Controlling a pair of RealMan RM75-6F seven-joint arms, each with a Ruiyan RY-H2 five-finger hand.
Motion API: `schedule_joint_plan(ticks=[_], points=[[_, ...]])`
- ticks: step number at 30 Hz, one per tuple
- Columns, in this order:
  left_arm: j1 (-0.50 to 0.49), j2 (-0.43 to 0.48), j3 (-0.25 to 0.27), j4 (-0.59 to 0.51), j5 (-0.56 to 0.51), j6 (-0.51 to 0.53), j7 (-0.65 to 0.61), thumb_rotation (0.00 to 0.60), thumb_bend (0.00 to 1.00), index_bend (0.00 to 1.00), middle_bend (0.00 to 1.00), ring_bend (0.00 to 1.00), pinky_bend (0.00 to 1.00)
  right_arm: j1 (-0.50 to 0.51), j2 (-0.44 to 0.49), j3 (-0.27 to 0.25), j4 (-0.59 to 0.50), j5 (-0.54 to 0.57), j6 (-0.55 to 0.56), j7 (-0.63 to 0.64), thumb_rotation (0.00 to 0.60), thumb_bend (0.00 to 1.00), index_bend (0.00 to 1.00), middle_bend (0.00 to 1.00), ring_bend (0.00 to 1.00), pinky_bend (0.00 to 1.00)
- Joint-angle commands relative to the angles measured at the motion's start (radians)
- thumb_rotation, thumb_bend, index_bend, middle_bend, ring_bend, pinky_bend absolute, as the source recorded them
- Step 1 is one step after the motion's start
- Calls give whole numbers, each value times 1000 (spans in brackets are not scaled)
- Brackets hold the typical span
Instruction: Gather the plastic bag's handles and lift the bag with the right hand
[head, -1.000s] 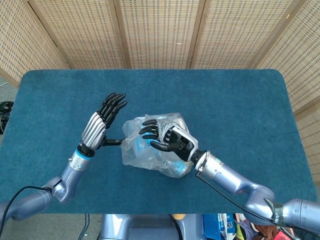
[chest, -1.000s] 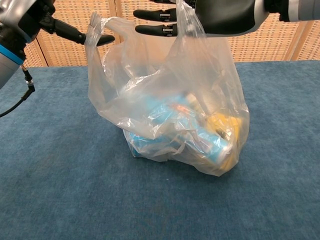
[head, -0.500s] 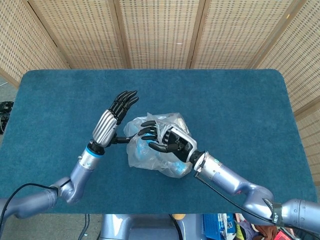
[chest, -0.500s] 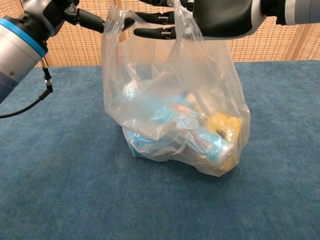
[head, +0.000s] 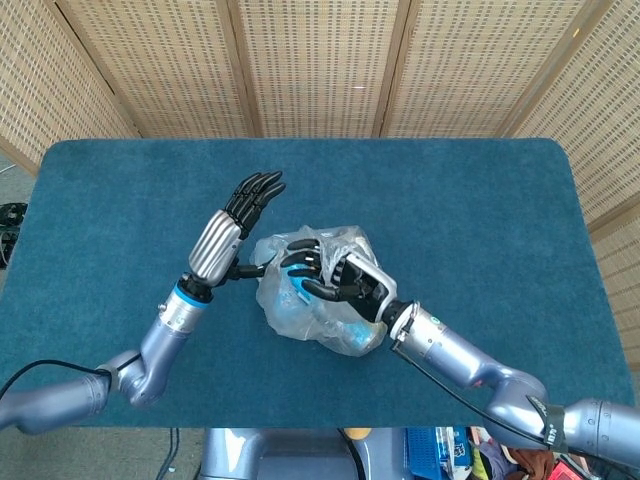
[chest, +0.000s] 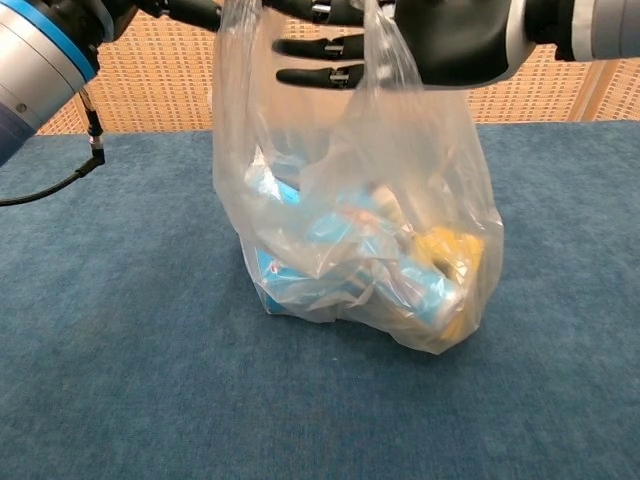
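Clear plastic bag (chest: 360, 230) standing on blue table (chest: 120, 380) directly beneath right hand (head: 335, 278), right fingers spread with one handle draped over the hand, left hand (head: 232, 228) alongside, fingers straight, thumb hooking the other handle

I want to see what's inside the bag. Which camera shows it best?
The chest view: through the clear plastic bag you see blue packets and something yellow. The head view shows only a crumpled bag with something blue in it under the right hand.

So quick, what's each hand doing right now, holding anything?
Left hand: fingers straight and apart, its thumb hooked under one handle of the bag.
Right hand: fingers spread over the bag's top, the other handle draped on it; a grip cannot be told.
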Motion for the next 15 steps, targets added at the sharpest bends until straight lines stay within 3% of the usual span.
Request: schedule_joint_plan(ticks=[1, 15], points=[[0, 19, -8, -21, -3, 0, 9, 600, 815, 0, 0, 0, 0, -5, -1, 2, 2, -1, -4, 0, 600, 358, 269, 343, 155, 151], [19, 73, 14, -40, 2, 4, 22, 600, 848, 0, 0, 0, 0, -29, -11, 19, 23, -4, -24, -1, 600, 357, 269, 342, 157, 151]])
